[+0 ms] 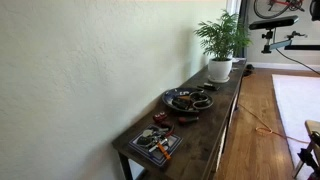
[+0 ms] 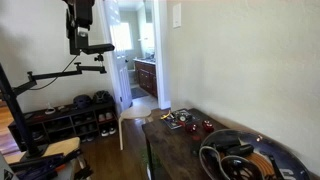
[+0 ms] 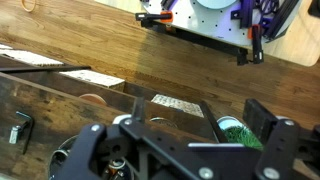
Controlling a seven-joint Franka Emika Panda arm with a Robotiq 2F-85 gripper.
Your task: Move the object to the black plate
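Observation:
The round black plate (image 1: 188, 99) sits mid-table with several small items in its compartments; it also fills the near corner of an exterior view (image 2: 240, 158). A small reddish-brown object (image 1: 188, 119) lies on the table just in front of the plate. My gripper (image 2: 80, 28) hangs high in the air, above the table's long front edge. In the wrist view its two dark fingers (image 3: 198, 108) stand apart with nothing between them. The table, far below, shows between them.
A long dark wooden table (image 1: 215, 130) runs along the wall. A rectangular light tile (image 1: 154, 143) with small items sits at one end, and a potted plant (image 1: 222, 45) at the other (image 3: 238, 132). The floor is wood. A shoe rack (image 2: 70, 118) and a stand are nearby.

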